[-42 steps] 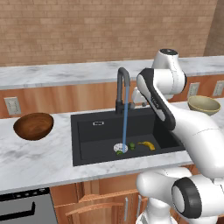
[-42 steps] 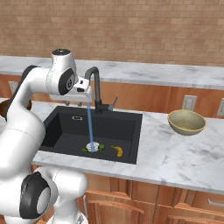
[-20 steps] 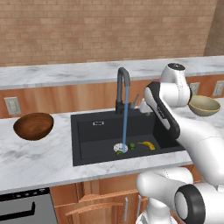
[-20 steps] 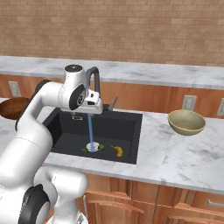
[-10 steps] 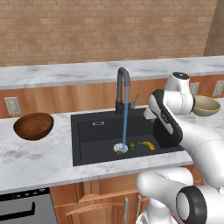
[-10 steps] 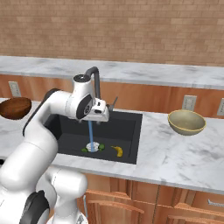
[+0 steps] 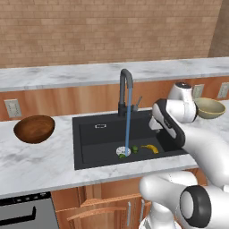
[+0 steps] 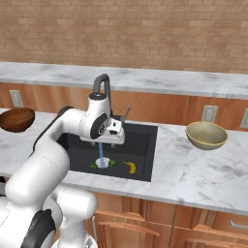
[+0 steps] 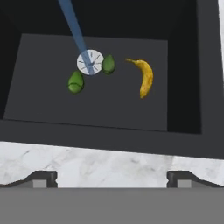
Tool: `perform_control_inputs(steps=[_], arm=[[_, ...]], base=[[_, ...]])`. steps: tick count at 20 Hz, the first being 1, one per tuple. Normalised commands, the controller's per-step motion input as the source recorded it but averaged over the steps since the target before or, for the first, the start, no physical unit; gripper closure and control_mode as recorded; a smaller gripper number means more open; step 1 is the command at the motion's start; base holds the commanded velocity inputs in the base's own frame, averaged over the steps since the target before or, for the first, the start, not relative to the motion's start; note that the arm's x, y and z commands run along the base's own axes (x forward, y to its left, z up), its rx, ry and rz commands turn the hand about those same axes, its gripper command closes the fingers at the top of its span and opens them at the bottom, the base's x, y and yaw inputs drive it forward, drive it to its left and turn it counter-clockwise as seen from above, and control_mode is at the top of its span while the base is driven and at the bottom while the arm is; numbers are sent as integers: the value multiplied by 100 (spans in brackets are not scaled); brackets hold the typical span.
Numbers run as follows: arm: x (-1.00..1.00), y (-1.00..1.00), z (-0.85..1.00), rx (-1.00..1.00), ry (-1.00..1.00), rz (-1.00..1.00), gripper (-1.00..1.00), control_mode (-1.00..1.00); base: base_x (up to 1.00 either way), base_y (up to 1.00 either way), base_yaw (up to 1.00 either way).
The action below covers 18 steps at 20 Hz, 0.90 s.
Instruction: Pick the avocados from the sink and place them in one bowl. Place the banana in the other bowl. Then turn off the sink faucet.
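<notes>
On the floor of the black sink (image 9: 183,65), two green avocados lie on either side of the round silver drain (image 9: 89,62): one (image 9: 108,64) touching the drain's edge, the other (image 9: 75,82) just beside it. The yellow banana (image 9: 145,78) lies near the first avocado, farther from the drain. A blue stream of water falls from the dark gooseneck faucet (image 7: 125,89) onto the drain. The gripper (image 9: 112,178) hangs above the sink's near rim, over the marble surface (image 9: 109,164), its fingers spread wide and grasping nothing. Left of the sink on the surface sits the dark reddish-brown wooden bowl (image 7: 34,129); right of the sink sits the pale beige-olive bowl (image 8: 206,135).
</notes>
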Motion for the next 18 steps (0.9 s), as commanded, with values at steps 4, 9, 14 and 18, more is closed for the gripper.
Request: perform_control_inputs(steps=[4, 9, 14, 18], arm=[[13, -6, -36, -2, 12, 0, -100, -100], [18, -10, -31, -1, 9, 1, -100, -100], [23, -12, -26, 0, 1, 4, -100, -100], [29, -5, -32, 0, 0, 5, -100, -100]], base=[[0, 0, 0], [0, 0, 0], [0, 0, 0], [0, 0, 0]])
